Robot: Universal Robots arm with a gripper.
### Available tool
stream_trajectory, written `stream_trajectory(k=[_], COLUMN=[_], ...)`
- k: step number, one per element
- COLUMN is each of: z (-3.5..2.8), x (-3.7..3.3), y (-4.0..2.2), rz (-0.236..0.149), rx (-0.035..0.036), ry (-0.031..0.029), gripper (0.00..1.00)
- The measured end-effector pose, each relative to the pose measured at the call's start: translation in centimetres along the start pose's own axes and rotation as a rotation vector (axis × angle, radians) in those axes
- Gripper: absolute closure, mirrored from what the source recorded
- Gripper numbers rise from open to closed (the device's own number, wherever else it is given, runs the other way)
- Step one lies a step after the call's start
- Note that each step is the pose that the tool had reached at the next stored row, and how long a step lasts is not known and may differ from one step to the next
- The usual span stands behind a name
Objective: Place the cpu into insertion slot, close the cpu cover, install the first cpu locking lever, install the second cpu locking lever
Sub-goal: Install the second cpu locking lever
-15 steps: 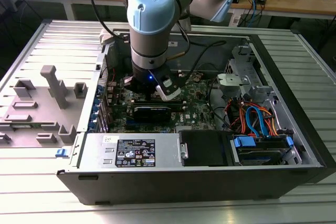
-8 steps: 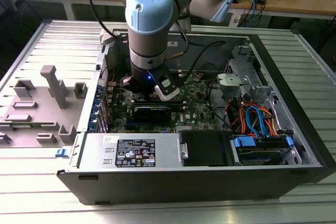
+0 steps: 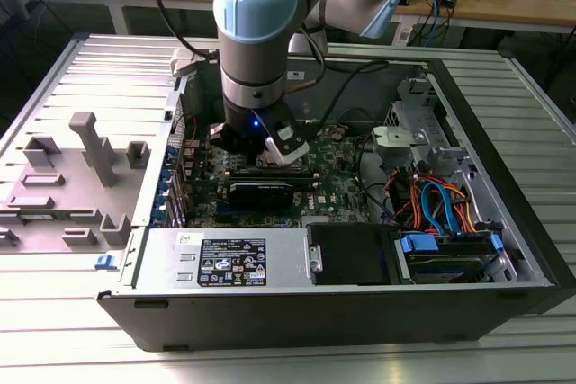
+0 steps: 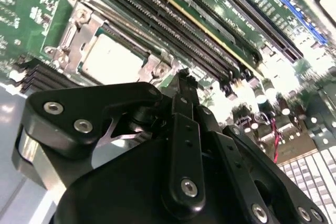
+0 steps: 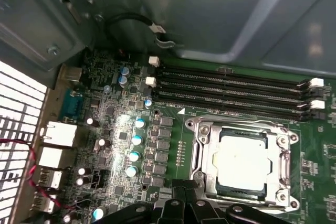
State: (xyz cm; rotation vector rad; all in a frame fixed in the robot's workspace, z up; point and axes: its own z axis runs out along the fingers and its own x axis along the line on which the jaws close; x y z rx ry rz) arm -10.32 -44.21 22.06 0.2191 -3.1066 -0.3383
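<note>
Black fingers (image 4: 181, 80) fill the near ground in the second wrist view, pressed narrow together with nothing between them, tips just short of the socket's edge. Beyond the tips the chip (image 5: 242, 159) already sits flat in the socket (image 5: 198, 153), silvery cover frame (image 5: 283, 161) lying down around it. Thin, stiff metal by the look of it; fragile contacts beneath, so I'd handle edges and levers only
</note>
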Motion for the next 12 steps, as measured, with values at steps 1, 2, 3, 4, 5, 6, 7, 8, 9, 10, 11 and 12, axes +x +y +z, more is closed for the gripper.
stream_trajectory(k=[1,2,3,4,5,6,7,8,9,10,11,12], z=[-0.24,-0.41,-0.4,-0.4,-0.4,-0.41,-0.42,-0.42,-0.42,-0.42,-0.42,-0.42], x=[0.0,0.0,0.0,0.0,-0.01,-0.01,0.0,0.0,0.0,0.0,0.0,0.0], y=[0.05,0.09,0.09,0.09,0.09,0.09,0.09,0.09,0.09,0.09,0.09,0.09], rz=[0.0,0.0,0.0,0.0,0.0,0.0,0.0,0.0,0.0,0.0,0.0,0.0], rx=[0.0,0.0,-0.0001,-0.0001,-0.0001,0.0,0.0001,0.0001,0.0,0.0,0.0,0.0001], ry=[0.0,0.0,-0.0002,-0.0001,-0.0002,-0.0001,0.0,0.0,-0.0001,0.0,0.0,0.0], gripper=[0.89,0.89,0.89,0.89,0.89,0.89,0.89,0.89,0.89,0.89,0.89,0.89])
